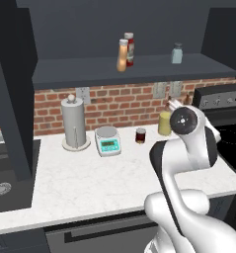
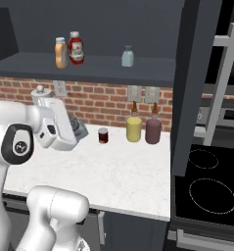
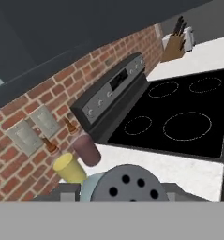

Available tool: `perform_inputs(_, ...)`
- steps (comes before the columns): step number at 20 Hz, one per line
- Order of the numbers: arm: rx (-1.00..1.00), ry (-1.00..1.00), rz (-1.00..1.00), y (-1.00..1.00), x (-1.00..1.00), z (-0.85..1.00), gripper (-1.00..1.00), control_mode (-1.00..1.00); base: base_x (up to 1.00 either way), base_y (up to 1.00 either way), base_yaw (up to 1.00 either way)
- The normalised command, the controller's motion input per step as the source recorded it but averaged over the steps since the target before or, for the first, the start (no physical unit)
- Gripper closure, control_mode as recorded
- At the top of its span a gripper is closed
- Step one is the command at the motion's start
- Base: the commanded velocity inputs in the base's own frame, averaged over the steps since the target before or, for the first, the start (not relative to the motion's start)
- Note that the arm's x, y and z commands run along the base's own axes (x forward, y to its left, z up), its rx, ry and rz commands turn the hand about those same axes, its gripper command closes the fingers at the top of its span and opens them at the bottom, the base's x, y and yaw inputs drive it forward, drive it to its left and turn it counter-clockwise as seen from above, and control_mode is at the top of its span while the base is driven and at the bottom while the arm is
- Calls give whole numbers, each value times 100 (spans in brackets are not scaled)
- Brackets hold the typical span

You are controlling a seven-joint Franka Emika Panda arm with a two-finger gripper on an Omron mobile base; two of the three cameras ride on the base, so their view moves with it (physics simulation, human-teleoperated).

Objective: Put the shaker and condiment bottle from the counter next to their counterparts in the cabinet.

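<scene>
- Gripper (image 3: 116, 191) – pinching the small squarish blue-grey translucent shaker (image 3: 125, 180) with the dark grey perforated cap; the fingers sit against its two sides, and the cap faces the hand camera.
- In the right base view the shaker (image 2: 81, 129) sits at the end of the white hand, held clear above the wide white marbled worktop (image 2: 118, 181), well below the shelf.
- Slim orange-tan condiment bottle (image 1: 122, 55) with a white cap stands upright on the flat dark shelf board of the large dark grey wall cabinet (image 1: 139, 69), near the board's front edge and just beside the red white-capped bottle (image 1: 129, 48). I cannot tell whether the two touch.
- Pale blue shaker (image 1: 177, 53) with a grey cap is on the same board, further towards its right end and well apart from the two bottles.
- Along the worktop's back edge by the brick wall, going left to right: grey paper-towel roll on a stand (image 1: 74, 123), small white kitchen scale (image 1: 108, 141), small dark-red jar (image 1: 140, 135), yellow-filled bottle (image 2: 133, 128) and maroon-filled bottle (image 2: 153, 130). The last two stand side by side near the back right corner.
- Black glass-top stove (image 3: 179, 117) sits past the worktop's right edge. A wooden knife block (image 3: 173, 47) stands on the far counter beyond it.
- Dark sink (image 1: 1, 188) lies off the worktop's left edge.
</scene>
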Motion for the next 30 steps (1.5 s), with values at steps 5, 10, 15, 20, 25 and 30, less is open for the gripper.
perform_inputs(5, -6, -15, 0, 0, -26, 54, 100, -100, 0, 0, 0)
perform_inputs(10, -6, -4, 0, 0, -16, 63, 100, -100, 0, 0, 0)
perform_inputs(15, -2, 0, 0, 0, -4, 74, 100, -100, 0, 0, 0)
perform_inputs(20, -2, 0, 0, 0, 0, 68, 100, -100, 0, 0, 0)
perform_inputs(25, -11, 8, 0, 17, 0, 19, 100, -100, 0, 0, 0)
perform_inputs(30, -9, 1, 0, 0, 33, 12, 100, -100, 0, 0, 0)
